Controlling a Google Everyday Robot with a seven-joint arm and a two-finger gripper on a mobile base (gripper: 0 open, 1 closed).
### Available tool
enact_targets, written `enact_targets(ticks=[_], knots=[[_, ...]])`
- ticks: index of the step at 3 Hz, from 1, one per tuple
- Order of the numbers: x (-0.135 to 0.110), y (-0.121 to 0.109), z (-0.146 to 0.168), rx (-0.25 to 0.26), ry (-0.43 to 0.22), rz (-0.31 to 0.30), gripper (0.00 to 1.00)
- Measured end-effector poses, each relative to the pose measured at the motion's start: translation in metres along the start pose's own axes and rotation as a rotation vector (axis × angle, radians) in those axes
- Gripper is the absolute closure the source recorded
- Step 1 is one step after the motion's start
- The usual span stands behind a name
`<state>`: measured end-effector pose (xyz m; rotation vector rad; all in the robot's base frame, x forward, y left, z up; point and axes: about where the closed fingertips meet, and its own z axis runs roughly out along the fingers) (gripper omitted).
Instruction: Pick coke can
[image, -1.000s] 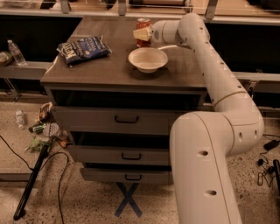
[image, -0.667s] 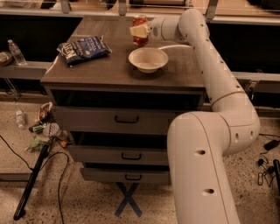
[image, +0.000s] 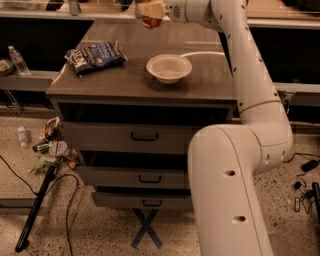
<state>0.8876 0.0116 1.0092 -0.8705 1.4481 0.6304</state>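
My gripper (image: 151, 10) is clamped around the coke can (image: 149, 21), holding it in the air at the top edge of the view, above the far part of the desk (image: 125, 86). Nearer the front, the white bowl (image: 169, 68) sits on the desk. The blue chip bag (image: 95, 56) lies apart from the bowl, toward the left of the view.

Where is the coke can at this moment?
In the camera view, the coke can is at top centre, clamped in the gripper above the table's far end, behind the bowl and right of the chip bag.
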Motion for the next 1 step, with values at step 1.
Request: enact_targets(ticks=[1], knots=[[0.0000, 0.0000, 0.0000, 0.000, 0.000, 0.000, 1.00]])
